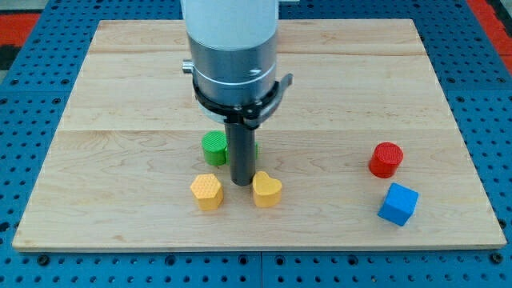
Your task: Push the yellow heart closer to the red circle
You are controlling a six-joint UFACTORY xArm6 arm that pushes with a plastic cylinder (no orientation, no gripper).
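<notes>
Blue perforated panel (32, 120) surrounds a pale wooden tabletop (144, 96), which fills most of the view.

Arm housing (232, 48), white above and grey metal below, descends from the view's top at centre. A straight dark rod (241, 152) extends down from it. My tip (242, 185) meets the tabletop just beside the yellow heart, at that block's upper left edge; contact cannot be confirmed. The arm carries no grasping end effector, so nothing is clamped or held.

Blue cube (398, 204): lower right of the view, just below the red circle, apart from it.

Red circle (386, 159): right side of the view, well apart from the yellow heart.

Green block (214, 148): behind the rod, to its left, partly hidden; shape appears rounded.

Yellow hexagon (207, 191): left of my tip, near it.

Yellow heart (266, 190): centre, towards the view's bottom. Its lobes face the view's upper right; the point end faces lower left, so far as can be made out. Long axis runs accordingly on that diagonal.
</notes>
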